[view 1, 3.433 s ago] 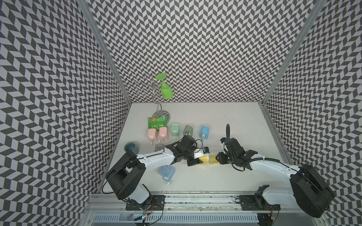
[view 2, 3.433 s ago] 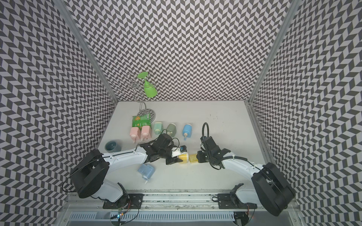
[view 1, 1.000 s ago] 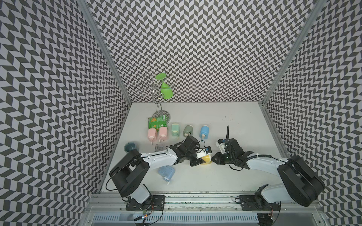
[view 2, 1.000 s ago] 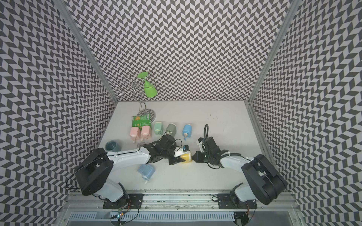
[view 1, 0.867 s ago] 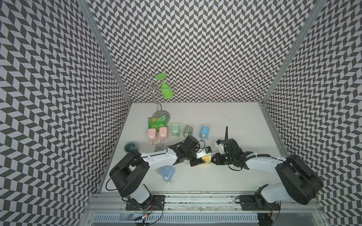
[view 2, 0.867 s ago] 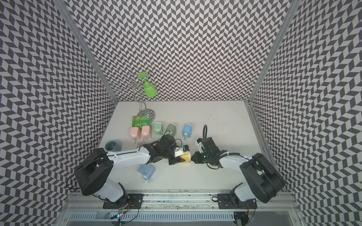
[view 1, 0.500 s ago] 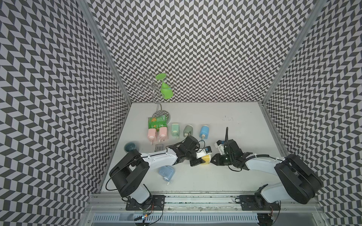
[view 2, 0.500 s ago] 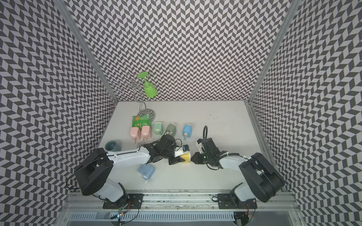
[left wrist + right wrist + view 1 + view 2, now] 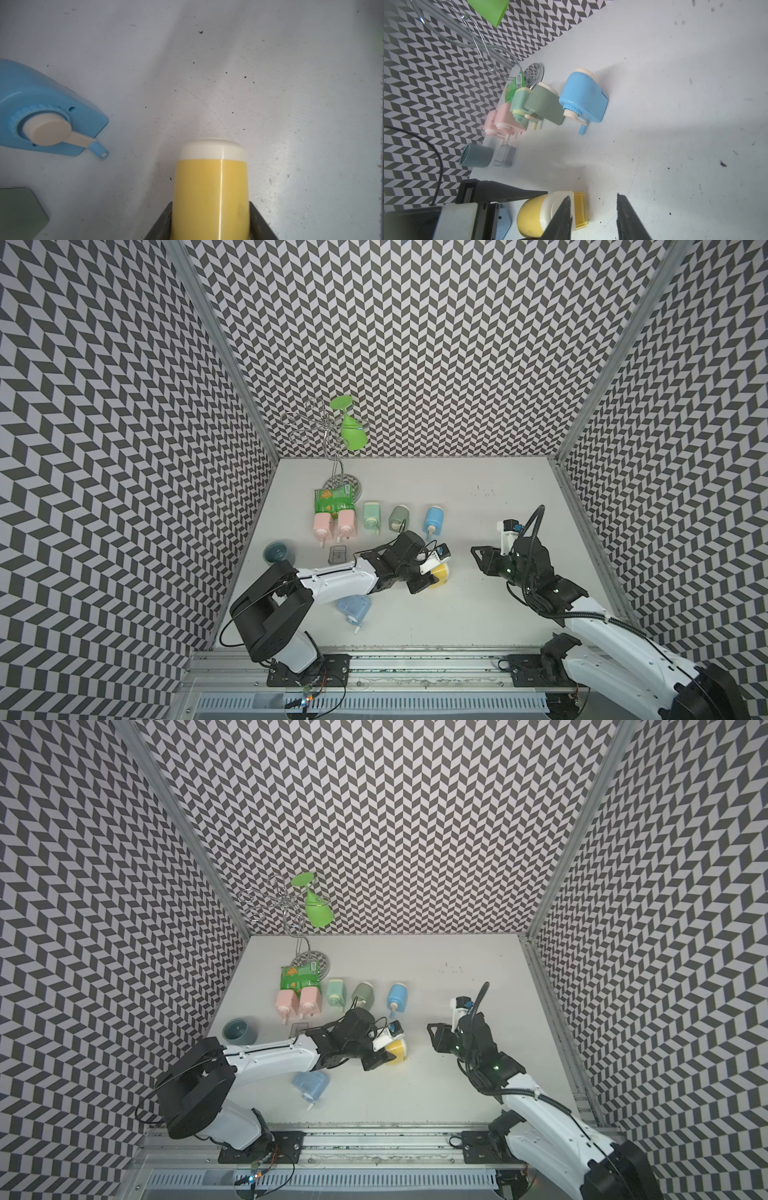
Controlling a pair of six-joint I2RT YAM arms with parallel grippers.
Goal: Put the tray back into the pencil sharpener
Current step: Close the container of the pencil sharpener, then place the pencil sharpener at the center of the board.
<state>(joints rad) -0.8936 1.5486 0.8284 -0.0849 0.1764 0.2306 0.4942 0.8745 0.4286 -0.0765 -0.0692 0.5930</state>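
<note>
The yellow pencil sharpener (image 9: 440,572) lies on its side near the middle of the table, seen in both top views. My left gripper (image 9: 429,580) is shut on its body, and the dark fingers press both flanks in the left wrist view (image 9: 211,205). The yellow see-through tray (image 9: 581,208) sits in the sharpener's white end, with its front face showing. My right gripper (image 9: 476,558) stands open to the right of the sharpener and holds nothing. In the right wrist view one of its fingers (image 9: 562,216) crosses in front of the white end and the tray.
A row of pink, green and blue sharpeners (image 9: 372,516) lies behind, with a green packet (image 9: 334,497) and a wire rack holding a green glass (image 9: 353,433). A teal cup (image 9: 276,551), a clear grey tray (image 9: 336,553) and a light-blue sharpener (image 9: 353,608) lie left.
My right gripper has opened and drawn back to the right, away from the sharpener's end. The left gripper and the sharpener have stayed where they were.
</note>
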